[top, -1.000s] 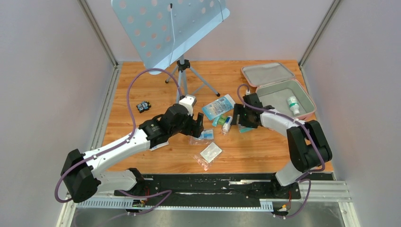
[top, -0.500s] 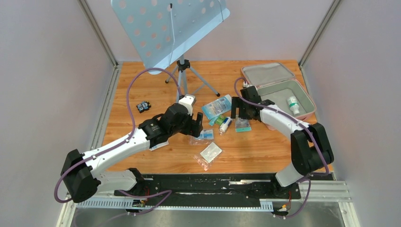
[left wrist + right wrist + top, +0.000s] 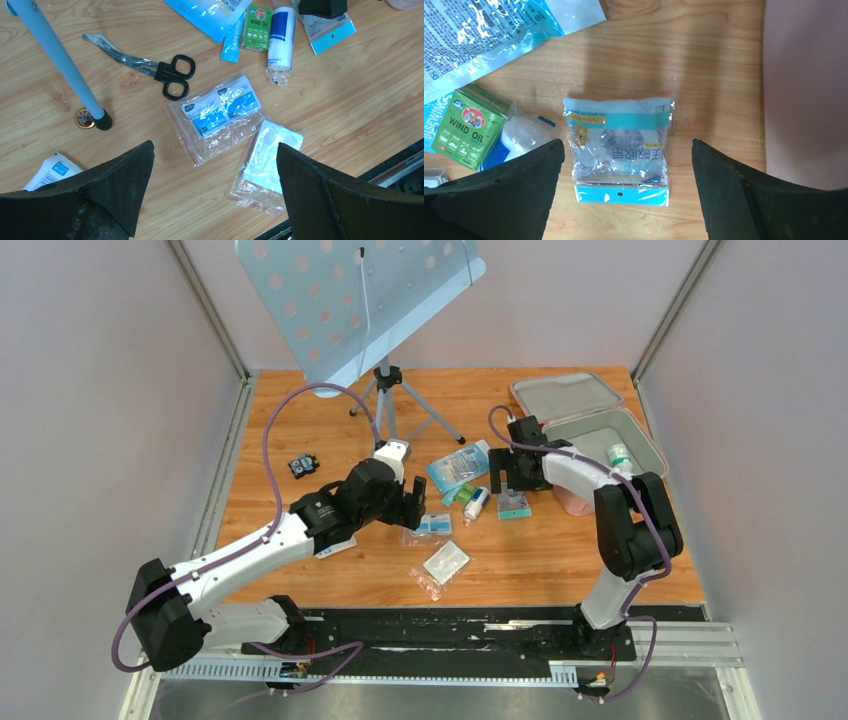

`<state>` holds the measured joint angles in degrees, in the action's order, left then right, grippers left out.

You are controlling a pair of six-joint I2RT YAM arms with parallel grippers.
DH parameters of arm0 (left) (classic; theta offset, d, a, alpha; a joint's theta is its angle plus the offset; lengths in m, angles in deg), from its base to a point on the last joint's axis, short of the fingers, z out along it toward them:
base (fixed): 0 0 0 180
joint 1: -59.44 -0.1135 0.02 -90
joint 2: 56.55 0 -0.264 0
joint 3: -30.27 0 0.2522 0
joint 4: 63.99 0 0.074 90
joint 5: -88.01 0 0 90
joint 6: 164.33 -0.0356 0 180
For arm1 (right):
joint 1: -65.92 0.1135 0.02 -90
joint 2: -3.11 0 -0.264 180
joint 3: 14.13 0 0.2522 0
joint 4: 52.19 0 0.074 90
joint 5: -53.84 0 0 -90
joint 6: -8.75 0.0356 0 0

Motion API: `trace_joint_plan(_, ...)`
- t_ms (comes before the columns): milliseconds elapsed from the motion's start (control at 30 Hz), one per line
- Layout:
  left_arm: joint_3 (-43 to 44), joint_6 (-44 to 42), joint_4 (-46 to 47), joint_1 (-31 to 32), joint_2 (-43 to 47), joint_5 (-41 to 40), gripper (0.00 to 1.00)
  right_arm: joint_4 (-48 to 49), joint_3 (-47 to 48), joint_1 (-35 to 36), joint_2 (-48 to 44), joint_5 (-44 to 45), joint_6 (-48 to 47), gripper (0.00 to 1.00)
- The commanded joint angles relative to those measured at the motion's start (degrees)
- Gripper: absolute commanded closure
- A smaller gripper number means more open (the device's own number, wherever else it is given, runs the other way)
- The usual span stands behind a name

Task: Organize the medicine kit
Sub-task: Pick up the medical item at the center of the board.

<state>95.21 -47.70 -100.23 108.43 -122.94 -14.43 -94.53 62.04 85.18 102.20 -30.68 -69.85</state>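
Right gripper hovering, jaws spread, over 1 tape packet. Left gripper spread, holding nothing. Medicine kit lying open far right. Likely next: descending, pinching packet.

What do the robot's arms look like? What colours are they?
The left arm and right arm are smooth white tubes joined by chunky black joints. A thin purple cable loops along each one. At each end sit two black, wedge-shaped fingers with pointy tips.
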Motion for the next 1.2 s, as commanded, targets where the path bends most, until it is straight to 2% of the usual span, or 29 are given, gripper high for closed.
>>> trace_joint_plan(0, 1.9, 0.5, 0.0, 0.1, 1.0, -1.0, 0.0, 0.5, 3.5, -0.5, 2.3, -3.5, -2.1, 0.04)
trace_joint_plan(233, 2.0, 0.6, -0.1, 0.0, 0.7, -1.4, 0.0, 0.9, 3.7, -0.5, 6.1, -4.1, -2.1, 0.11)
trace_joint_plan(400, 2.2, 0.6, -0.1, 0.1, 0.5, -1.3, 0.0, 1.0, 3.2, -0.5, 6.4, -3.3, -1.7, 0.31)
trace_joint_plan(767, 2.3, 0.5, 0.0, 0.0, -0.3, -0.8, 0.0, -0.7, 3.1, -0.5, -0.3, -0.8, -0.2, 0.55)
trace_joint_plan(1067, 3.1, 0.2, 0.1, 0.0, -0.9, -0.7, 0.0, -5.3, 10.9, -1.0, -9.8, 3.3, -1.5, 0.55)
trace_joint_plan(1167, 3.4, -0.1, 0.0, 0.0, -1.0, -0.7, 0.0, -6.3, 15.0, -4.9, -12.7, 4.7, -2.3, 0.54)
